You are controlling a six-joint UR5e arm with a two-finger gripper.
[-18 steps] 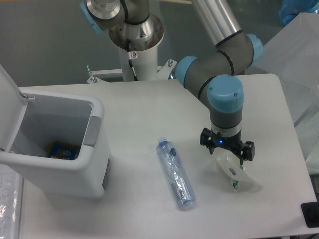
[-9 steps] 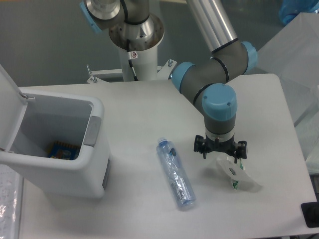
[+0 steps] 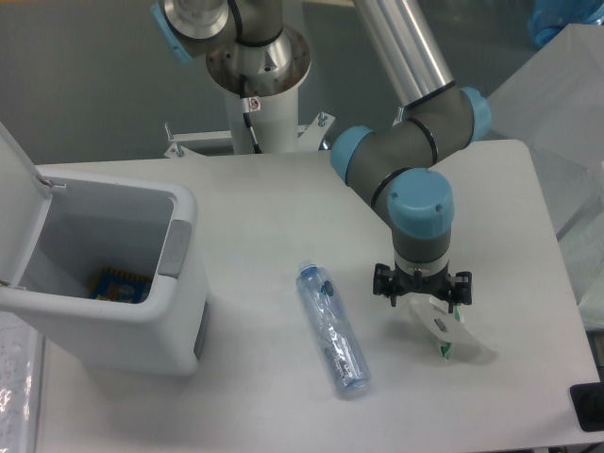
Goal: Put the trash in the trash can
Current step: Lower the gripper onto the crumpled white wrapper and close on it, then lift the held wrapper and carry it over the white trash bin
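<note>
Camera view from above the table (image 3: 283, 198): taking the trash can (image 3: 113, 283) as landmark, a boxy white bin with a grey side panel, it stands at the table's left edge with its hinged lid (image 3: 19, 212) swung up and open, and something with blue and yellow print (image 3: 118, 283) lies at its bottom. To the right of the trash can, apart from it, the clear blue-tinted bottle (image 3: 333, 330) lies flat on the table, cap end pointing away from the front edge. Farther right of the trash can, beyond the bottle, the crumpled white wrapper (image 3: 446, 330) with green marks lies on the table. Directly above the wrapper's far end hangs the gripper (image 3: 422, 294), pointing down; its fingers are spread apart, grasping nothing, and whether they touch the wrapper cannot be told.
</note>
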